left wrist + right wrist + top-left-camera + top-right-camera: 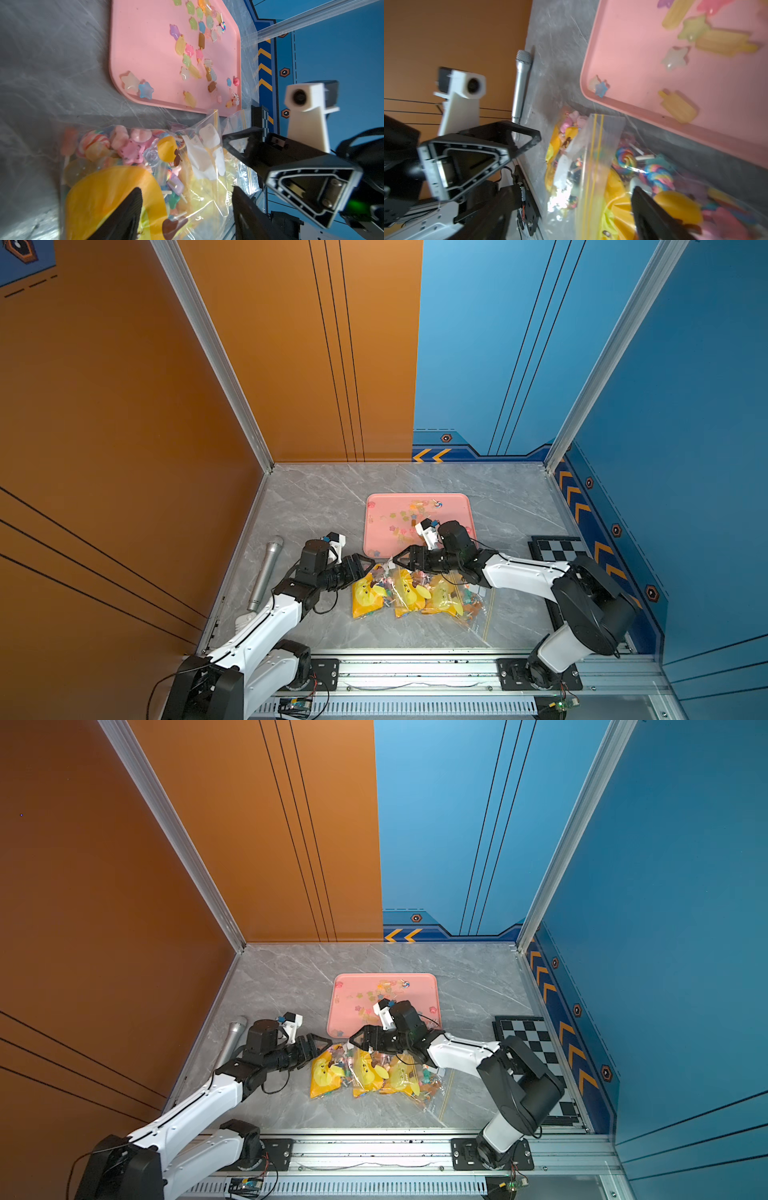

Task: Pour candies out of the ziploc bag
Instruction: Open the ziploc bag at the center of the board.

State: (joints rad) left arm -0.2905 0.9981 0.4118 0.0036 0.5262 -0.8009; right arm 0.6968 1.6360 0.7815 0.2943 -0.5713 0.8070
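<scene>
The ziploc bag (419, 593) lies flat on the desk (316, 506), near the middle of the front edge, just in front of the pink tray (376, 533). Some candies (187, 52) are on the tray, but lots more are inside the bag. The left hand (370, 566) is at the bag's left end and the right hand (397, 560) is at its back edge. Both have their jaws wide apart and hold nothing.

What could go wrong? If a hand pinches only the thin plastic, the bag may slip out. If the bag goes up with its mouth not over the tray, candies would spill on the desk. The two hands are very close, so they could bump.
</scene>
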